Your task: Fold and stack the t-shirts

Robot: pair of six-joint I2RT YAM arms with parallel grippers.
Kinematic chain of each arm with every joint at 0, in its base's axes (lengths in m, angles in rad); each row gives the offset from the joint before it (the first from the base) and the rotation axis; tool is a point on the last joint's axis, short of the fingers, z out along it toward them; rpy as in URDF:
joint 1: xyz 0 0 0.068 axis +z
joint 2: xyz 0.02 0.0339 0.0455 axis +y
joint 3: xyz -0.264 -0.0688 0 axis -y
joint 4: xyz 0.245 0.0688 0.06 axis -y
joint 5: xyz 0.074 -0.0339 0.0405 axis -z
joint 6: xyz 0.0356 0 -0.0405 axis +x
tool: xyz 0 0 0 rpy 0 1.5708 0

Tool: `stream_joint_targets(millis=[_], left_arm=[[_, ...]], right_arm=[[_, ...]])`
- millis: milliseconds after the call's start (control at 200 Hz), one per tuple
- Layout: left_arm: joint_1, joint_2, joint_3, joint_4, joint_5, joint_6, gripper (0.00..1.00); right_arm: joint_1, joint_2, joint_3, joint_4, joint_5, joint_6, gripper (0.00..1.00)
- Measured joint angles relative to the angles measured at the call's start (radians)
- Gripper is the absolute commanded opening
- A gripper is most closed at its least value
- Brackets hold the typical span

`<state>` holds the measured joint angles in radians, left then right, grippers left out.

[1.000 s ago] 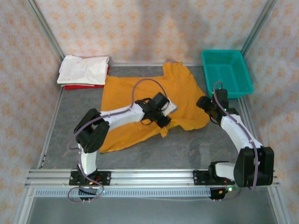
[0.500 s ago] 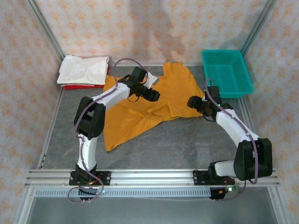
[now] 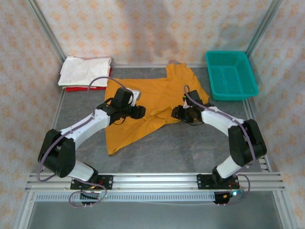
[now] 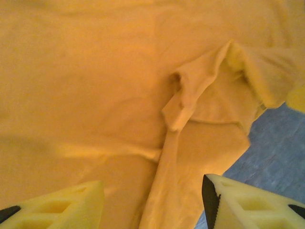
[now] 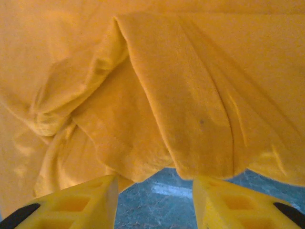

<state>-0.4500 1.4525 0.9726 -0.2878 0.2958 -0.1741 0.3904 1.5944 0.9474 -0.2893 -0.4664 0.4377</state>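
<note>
The mustard-orange t-shirt (image 3: pixel 157 95) lies rumpled across the middle of the table, one flap folded over itself. My left gripper (image 3: pixel 137 112) hovers over its left half, open, with cloth (image 4: pixel 95 86) and a bunched fold (image 4: pixel 200 90) below the fingers (image 4: pixel 62 205). My right gripper (image 3: pixel 176 113) is at the shirt's near right edge, open. The hem (image 5: pixel 190 157) hangs just past its fingertips (image 5: pixel 238 205) and bare table shows between them. A folded white t-shirt (image 3: pixel 85 70) rests on a red one (image 3: pixel 76 88) at the back left.
A teal mesh basket (image 3: pixel 231 74) stands at the back right corner. Metal frame posts and patterned walls close in the table (image 3: pixel 181 148). The rail with both arm bases runs along the near edge.
The left gripper opened and let go of the shirt, swung to the back, then came back toward the left. The right gripper moved left to the shirt's edge and its jaws narrowed.
</note>
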Motion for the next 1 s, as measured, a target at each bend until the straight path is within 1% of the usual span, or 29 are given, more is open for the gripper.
stream_joint_targets(millis=[185, 300, 490, 591, 661, 776, 831, 881, 1001], left_arm=[[0.000, -0.039, -0.109, -0.014, -0.055, -0.045, 0.57], [0.000, -0.044, -0.127, -0.038, -0.085, -0.064, 0.57], [0.000, -0.055, -0.149, -0.081, -0.114, -0.081, 0.58], [0.000, -0.055, -0.166, -0.092, -0.126, -0.092, 0.58], [0.000, -0.055, -0.187, -0.093, -0.130, -0.098, 0.58], [0.000, -0.055, -0.198, -0.098, -0.132, -0.106, 0.58], [0.000, -0.053, -0.198, -0.097, -0.133, -0.107, 0.58], [0.000, -0.046, -0.198, -0.097, -0.133, -0.107, 0.58], [0.000, -0.021, -0.198, -0.098, -0.150, -0.114, 0.57]], right_arm=[[0.002, 0.070, 0.026, 0.006, 0.022, 0.019, 0.39], [0.002, 0.103, 0.051, 0.008, 0.036, 0.027, 0.39], [0.002, 0.116, 0.076, 0.014, 0.069, 0.034, 0.39], [0.002, 0.127, 0.084, 0.013, 0.082, 0.033, 0.42], [0.006, 0.139, 0.087, 0.007, 0.089, 0.027, 0.42], [0.023, 0.160, 0.098, -0.008, 0.109, 0.010, 0.30], [0.029, 0.166, 0.101, -0.013, 0.120, 0.007, 0.20], [0.032, 0.169, 0.104, -0.023, 0.131, -0.006, 0.14], [0.032, 0.169, 0.117, -0.051, 0.163, -0.008, 0.04]])
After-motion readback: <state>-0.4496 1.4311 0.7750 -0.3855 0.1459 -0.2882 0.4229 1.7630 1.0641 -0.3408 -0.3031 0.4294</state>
